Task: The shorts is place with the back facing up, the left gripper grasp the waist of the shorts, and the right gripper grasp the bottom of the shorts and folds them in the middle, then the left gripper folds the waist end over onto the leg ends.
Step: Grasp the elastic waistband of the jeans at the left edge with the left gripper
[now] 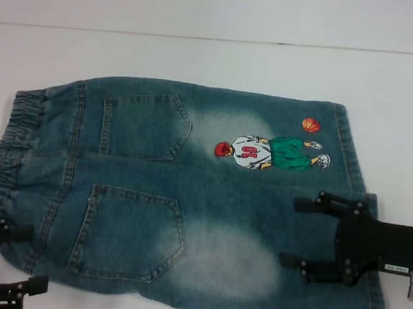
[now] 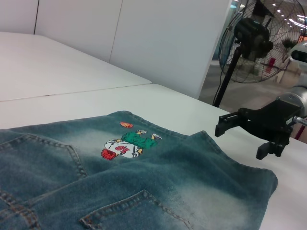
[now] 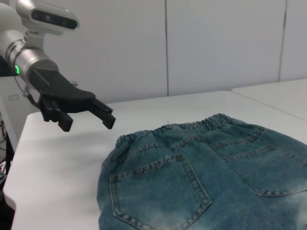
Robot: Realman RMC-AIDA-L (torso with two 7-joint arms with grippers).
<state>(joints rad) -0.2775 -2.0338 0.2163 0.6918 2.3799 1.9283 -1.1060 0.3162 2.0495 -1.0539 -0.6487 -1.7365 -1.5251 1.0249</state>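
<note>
I'm holding the right gripper [image 1: 297, 231] above the leg ends [image 1: 364, 212], fingers spread wide apart, both fingertips over the near leg, inward of its hem, nothing between them. In the left wrist view it is floating clear of the denim, not touching. A small white label [image 1: 397, 269] is showing on its body, but the print is too small for me to read. The left gripper [image 1: 20, 257] is sitting at the near corner by the waist [image 1: 7, 159], fingers parted and holding nothing.

The shorts [image 1: 188, 203] are lying flat on the white table [image 1: 200, 60], back up, both patch pockets showing, waist toward my left and hems toward my right. The embroidered player [image 1: 268, 153] is wearing a jersey numbered 10, beside an orange ball [image 1: 310, 124].
</note>
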